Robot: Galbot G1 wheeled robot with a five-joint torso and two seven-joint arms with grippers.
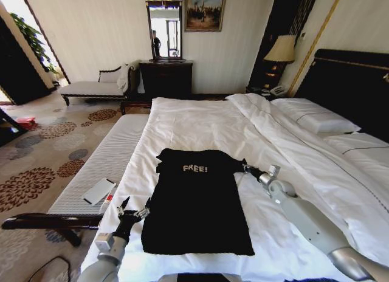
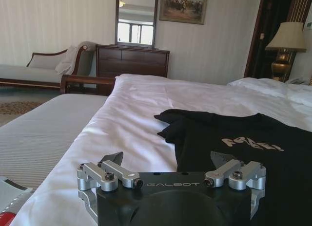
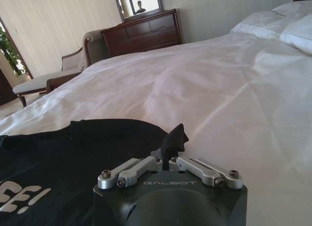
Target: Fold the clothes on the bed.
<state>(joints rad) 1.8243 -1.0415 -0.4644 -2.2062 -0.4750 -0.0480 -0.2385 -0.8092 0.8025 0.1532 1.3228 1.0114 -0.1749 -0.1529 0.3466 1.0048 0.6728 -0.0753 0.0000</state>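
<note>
This was a hotel-style bedroom: a large white bed (image 1: 206, 121) with a dark headboard (image 1: 349, 87), a lamp (image 1: 281, 51) at far right, a dresser (image 1: 165, 78) under a mirror (image 1: 164, 27), patterned carpet (image 1: 42, 160) at left.

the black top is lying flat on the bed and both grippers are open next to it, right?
Not quite. The top does lie flat on the bed, and the left gripper is open beside it, but the right wrist view shows the right gripper shut on the top's edge.
</note>
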